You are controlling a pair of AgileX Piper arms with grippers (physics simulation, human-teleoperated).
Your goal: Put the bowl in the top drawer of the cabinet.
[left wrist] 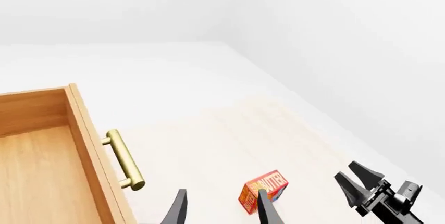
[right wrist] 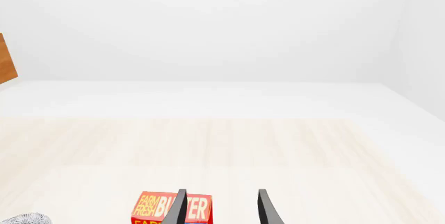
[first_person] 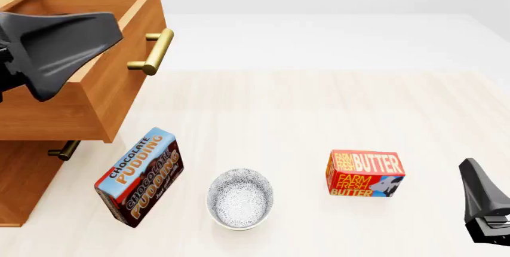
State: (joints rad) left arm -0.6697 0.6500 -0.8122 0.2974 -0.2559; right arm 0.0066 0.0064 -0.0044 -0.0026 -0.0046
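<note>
Sitting on the counter between pudding box and butter box, the bowl lies at 9 o'clock from our released right pincer, nearer than the released left pincer by the open top drawer.

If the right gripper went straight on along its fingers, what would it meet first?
Probably the red and yellow butter box, just past the right gripper and slightly to one side; depth is unclear, so it might pass alongside onto bare table.

"Butter" box ("Chocolate Pudding" box)
</note>
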